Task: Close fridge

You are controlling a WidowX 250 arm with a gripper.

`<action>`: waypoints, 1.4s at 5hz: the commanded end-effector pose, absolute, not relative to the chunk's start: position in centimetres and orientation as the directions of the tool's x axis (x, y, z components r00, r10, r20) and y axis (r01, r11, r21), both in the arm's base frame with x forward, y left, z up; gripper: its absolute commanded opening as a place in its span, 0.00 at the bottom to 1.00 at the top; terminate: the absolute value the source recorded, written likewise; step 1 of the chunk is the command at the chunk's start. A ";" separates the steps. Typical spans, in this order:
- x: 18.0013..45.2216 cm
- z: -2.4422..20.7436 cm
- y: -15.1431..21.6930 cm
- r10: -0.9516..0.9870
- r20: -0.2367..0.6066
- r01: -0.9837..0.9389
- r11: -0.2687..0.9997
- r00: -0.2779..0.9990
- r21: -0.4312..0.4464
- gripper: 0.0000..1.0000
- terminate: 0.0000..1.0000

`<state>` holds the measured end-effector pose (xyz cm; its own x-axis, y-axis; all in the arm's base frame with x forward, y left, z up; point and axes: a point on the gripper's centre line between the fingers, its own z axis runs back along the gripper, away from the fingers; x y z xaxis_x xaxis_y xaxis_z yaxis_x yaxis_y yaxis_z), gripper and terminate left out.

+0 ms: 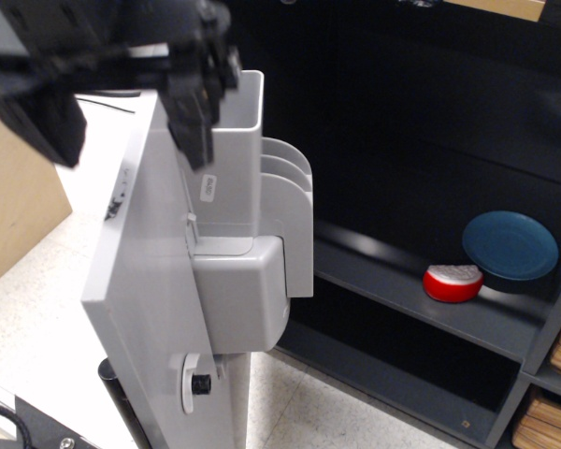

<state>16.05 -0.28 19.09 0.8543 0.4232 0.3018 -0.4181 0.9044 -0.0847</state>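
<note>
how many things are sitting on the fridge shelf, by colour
blue: 2, the round blue plate leaning at the back of the shelf and another blue item partly visible at the right frame edge
red and white: 1, the small red-and-white item in front of it
total: 3

gripper [122, 103]: motion-blurred, jaw state unclear
fridge [159, 309] door: bottom cut off by frame edge, top hidden behind gripper
</note>
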 end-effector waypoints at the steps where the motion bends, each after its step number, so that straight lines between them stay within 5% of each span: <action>1: 17.6 17.5 -1.4 0.486 0.232 -0.477 0.873 0.843 -0.097 1.00 0.00; 4: 22.8 17.5 -8.0 0.484 0.182 -0.462 0.874 0.856 -0.151 1.00 0.00; 5: 25.6 17.8 -10.3 0.466 0.228 -0.440 0.884 0.855 -0.158 1.00 0.00; 6: 29.7 19.5 -11.4 0.474 0.234 -0.438 0.879 0.849 -0.191 1.00 0.00; 7: 30.0 21.1 -11.4 0.425 0.274 -0.379 0.902 0.863 -0.205 1.00 0.00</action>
<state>30.21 -11.03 18.93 0.8809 0.4152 0.2273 -0.3842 0.9076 -0.1692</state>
